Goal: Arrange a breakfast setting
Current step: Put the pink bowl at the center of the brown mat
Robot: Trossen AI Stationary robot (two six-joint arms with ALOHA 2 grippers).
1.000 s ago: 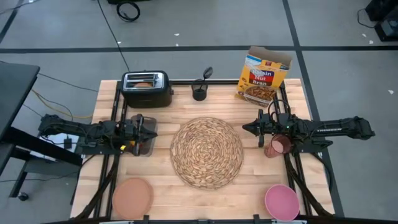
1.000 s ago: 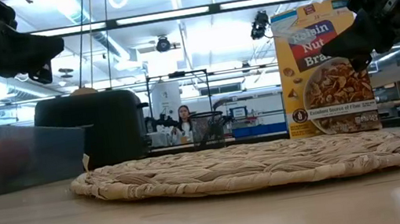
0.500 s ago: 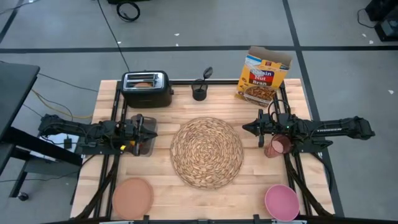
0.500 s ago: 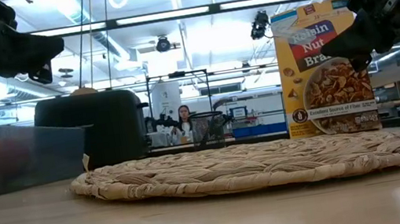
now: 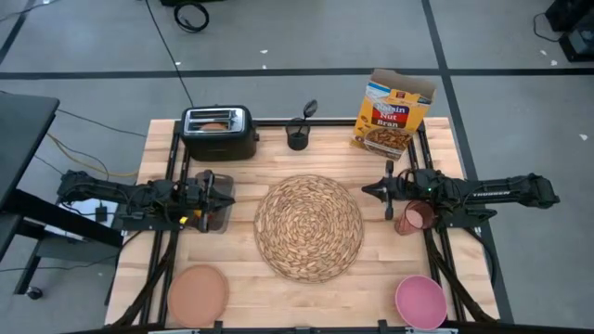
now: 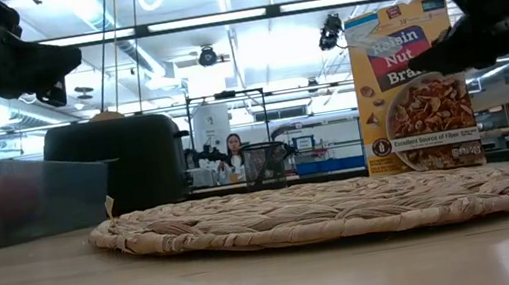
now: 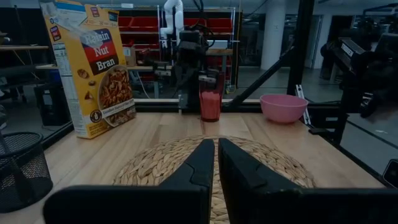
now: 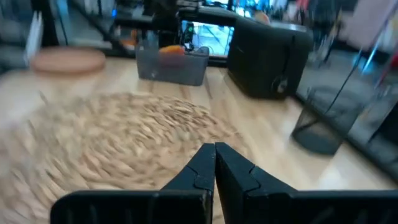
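Right tool [image 5: 367, 192] turned slightly beside round woven straw placemat [image 5: 308, 226].

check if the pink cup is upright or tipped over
Upright: the pink cup stands on its base on the table, mouth up, by the right arm.

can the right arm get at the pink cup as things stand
Probably yes: the pink cup stands uncovered just beside the right gripper, nothing between them, and the jaws are shut and empty.
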